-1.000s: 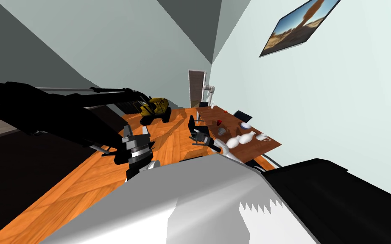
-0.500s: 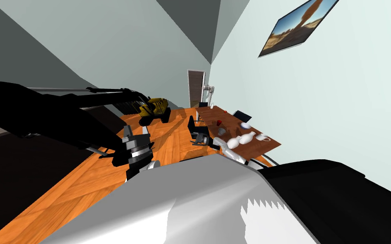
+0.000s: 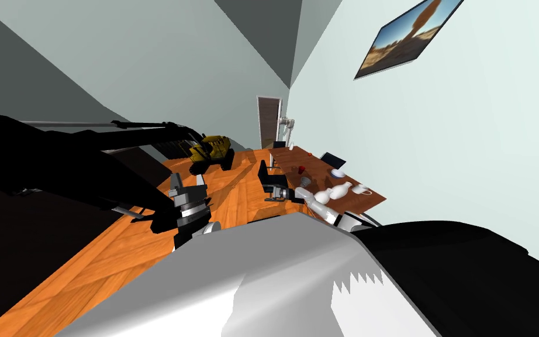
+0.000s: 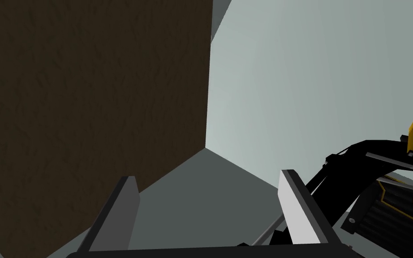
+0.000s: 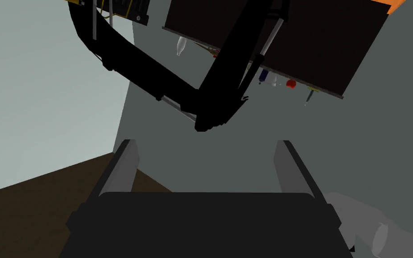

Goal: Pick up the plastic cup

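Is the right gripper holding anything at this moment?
No, the right gripper is open: its fingers stand wide apart with nothing held between them.

An orange wood floor (image 3: 116, 251) is shown around the right gripper (image 3: 269, 192); a brown table (image 3: 316, 166) is set just beside it, along a pale wall (image 3: 467, 134) on which a framed landscape picture (image 3: 406, 38) is hung.

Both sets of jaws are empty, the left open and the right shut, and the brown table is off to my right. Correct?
Not quite: the right jaws are open, not shut. The right wrist view shows its two fingers standing apart with nothing between them. The rest holds: the left jaws are open and empty, and the brown table lies to the right in the head view.
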`<state>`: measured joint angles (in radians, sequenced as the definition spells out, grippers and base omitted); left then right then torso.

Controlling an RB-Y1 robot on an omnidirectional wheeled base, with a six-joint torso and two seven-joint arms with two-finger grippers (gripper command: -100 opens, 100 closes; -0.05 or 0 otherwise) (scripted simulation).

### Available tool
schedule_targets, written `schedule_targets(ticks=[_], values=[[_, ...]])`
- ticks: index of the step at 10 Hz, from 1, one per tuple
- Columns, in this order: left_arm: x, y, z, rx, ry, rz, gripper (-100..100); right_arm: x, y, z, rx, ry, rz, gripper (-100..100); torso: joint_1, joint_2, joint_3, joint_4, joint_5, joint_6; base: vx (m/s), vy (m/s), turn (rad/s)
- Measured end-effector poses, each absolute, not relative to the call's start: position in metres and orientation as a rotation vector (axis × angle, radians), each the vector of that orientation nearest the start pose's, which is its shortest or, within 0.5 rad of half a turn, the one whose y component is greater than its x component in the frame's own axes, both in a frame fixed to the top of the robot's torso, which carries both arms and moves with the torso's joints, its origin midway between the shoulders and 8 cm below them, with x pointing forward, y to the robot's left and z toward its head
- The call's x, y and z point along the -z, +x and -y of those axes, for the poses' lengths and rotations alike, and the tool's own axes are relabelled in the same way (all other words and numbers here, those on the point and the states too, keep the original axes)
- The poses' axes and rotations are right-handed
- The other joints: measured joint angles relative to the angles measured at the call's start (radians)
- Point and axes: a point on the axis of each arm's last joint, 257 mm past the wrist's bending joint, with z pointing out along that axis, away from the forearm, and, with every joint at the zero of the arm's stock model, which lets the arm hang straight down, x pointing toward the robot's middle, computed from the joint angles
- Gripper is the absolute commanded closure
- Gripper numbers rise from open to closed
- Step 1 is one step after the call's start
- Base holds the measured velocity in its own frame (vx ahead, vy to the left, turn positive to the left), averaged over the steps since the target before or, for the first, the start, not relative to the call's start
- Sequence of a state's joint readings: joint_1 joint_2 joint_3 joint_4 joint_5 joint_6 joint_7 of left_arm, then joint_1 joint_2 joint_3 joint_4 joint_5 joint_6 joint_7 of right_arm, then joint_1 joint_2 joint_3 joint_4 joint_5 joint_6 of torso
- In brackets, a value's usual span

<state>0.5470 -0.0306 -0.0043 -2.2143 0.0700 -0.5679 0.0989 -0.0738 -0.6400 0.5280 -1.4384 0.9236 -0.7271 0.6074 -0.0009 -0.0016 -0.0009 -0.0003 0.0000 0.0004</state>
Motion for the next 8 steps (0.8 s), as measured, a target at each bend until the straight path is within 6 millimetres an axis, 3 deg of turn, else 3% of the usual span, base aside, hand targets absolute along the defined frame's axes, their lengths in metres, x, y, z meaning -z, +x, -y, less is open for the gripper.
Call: schedule_targets(ticks=[4, 8], values=[[0.007, 0.338, -0.297, 1.408, -0.793, -0.532, 0, 0.359, 0.38, 0.11, -0.422, -1.487, -1.351, -100, -0.001, 0.001, 0.001, 0.0, 0.0, 0.0, 0.012, -0.014, -0.041], [0.007, 0.338, -0.297, 1.408, -0.793, -0.532, 0, 0.39, 0.391, 0.155, -0.271, -1.747, -1.313, -100, -0.002, 0.001, 0.001, 0.0, 0.0, 0.001, 0.01, -0.025, -0.07]])
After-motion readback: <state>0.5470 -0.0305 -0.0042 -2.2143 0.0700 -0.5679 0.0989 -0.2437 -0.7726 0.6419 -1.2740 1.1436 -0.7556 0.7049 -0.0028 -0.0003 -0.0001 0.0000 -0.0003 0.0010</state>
